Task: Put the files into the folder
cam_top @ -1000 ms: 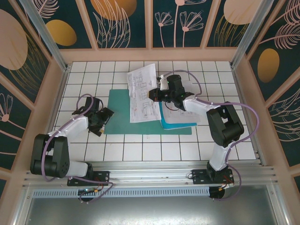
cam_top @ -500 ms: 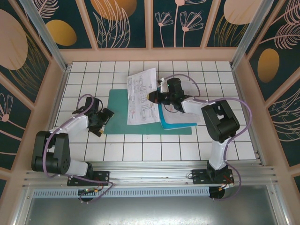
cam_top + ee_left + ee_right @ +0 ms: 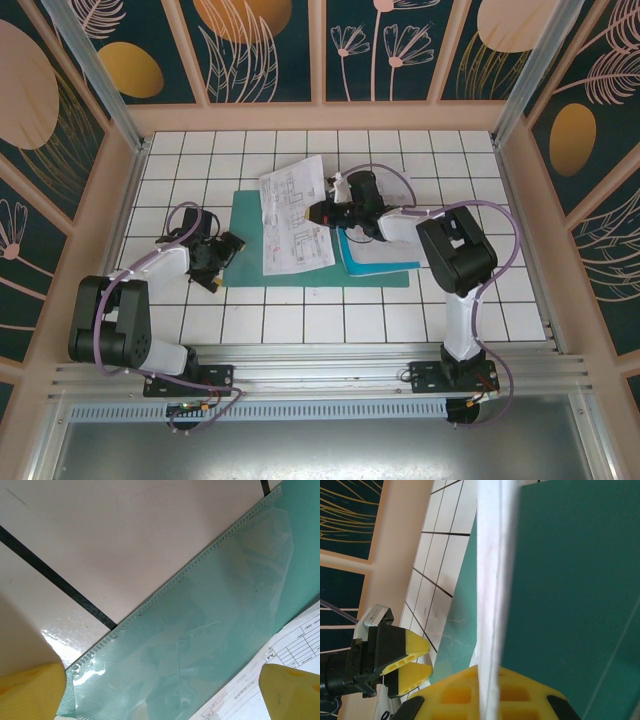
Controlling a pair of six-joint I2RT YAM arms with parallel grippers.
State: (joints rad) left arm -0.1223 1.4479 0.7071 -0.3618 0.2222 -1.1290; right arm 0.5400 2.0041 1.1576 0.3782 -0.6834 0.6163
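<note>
jaws of the right gripper (image 3: pixel 312 212) are pressing together on the right-hand edge of the files (image 3: pixel 293 220), pinching the white printed sheets about halfway along their length. in the right wrist view the paper is running edge-on between the yellow pads. the files are lying with their long axis pointing away from the arm bases, leaning a little to the left. they are spreading over the middle of the dark teal folder (image 3: pixel 248 240) on the tiled surface (image 3: pixel 180 160), their far end overhanging the folder's far edge. the folder's own long axis is running left to right, crosswise to the sheets. the left gripper (image 3: pixel 222 248) is hovering at the folder's left edge, jaws spread wide and holding nothing, with a clear plastic flap (image 3: pixel 200 630) showing between them. to my eye the coming move is hinging on the files going leftward from the right jaws toward that side. the right arm is carrying them and the left is sitting nearer the flap.
</note>
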